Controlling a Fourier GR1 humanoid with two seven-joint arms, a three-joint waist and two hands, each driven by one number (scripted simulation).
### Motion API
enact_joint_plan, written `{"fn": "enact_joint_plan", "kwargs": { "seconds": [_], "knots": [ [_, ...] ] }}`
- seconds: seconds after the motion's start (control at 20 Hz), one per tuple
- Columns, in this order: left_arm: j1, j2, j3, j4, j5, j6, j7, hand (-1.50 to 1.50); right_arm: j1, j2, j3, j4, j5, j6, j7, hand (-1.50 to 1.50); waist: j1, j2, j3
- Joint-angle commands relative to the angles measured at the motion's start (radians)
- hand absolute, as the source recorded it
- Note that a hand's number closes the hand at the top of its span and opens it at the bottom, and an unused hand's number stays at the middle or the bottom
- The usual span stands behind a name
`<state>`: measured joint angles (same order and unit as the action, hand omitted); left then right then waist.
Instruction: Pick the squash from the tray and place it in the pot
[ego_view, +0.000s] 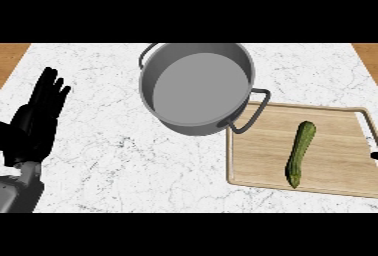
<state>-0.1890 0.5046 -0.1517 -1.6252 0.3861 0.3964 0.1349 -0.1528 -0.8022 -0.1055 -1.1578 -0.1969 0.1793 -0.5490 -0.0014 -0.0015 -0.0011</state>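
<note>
A long green squash lies lengthwise on the wooden tray at the right of the counter. The grey pot, empty and with two dark handles, stands just left of and beyond the tray, one handle over the tray's corner. My left hand rests open at the left edge with its fingers up, far from both. Only a sliver of my right hand shows at the right edge, over the tray's right side, right of the squash.
The white marble counter stretches between my left hand and the tray. Wooden floor shows past the counter's far corners.
</note>
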Motion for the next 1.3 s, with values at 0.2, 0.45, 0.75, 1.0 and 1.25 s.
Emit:
{"fn": "enact_joint_plan", "kwargs": {
  "seconds": [0.2,0.45,0.75,1.0,1.25],
  "knots": [
    [-0.045,-0.022,0.006,0.055,-0.023,-0.003,-0.01,0.0,-0.023,-0.135,0.204,-0.233,0.155,0.111,0.331,-1.5,-0.01,0.0,-0.003],
    [0.014,-0.007,0.02,-0.001,-0.008,-0.035,0.0,0.0,-0.079,-0.147,0.297,-0.34,0.195,0.195,0.565,-1.5,0.013,-0.001,-0.002],
    [0.006,-0.03,0.042,-0.006,-0.049,-0.041,0.035,0.0,-0.078,-0.07,0.289,-0.486,0.179,0.251,0.792,-1.5,-0.001,-0.001,0.0],
    [0.022,-0.058,0.078,-0.066,-0.082,-0.06,0.065,0.0,-0.04,0.036,0.278,-0.469,0.283,0.26,0.769,-1.5,0.002,0.0,0.001],
    [0.019,-0.085,0.097,-0.036,-0.108,-0.098,0.063,0.0,-0.04,0.074,0.275,-0.44,0.373,0.302,0.8,-1.5,0.004,0.001,0.001]
  ]
}}
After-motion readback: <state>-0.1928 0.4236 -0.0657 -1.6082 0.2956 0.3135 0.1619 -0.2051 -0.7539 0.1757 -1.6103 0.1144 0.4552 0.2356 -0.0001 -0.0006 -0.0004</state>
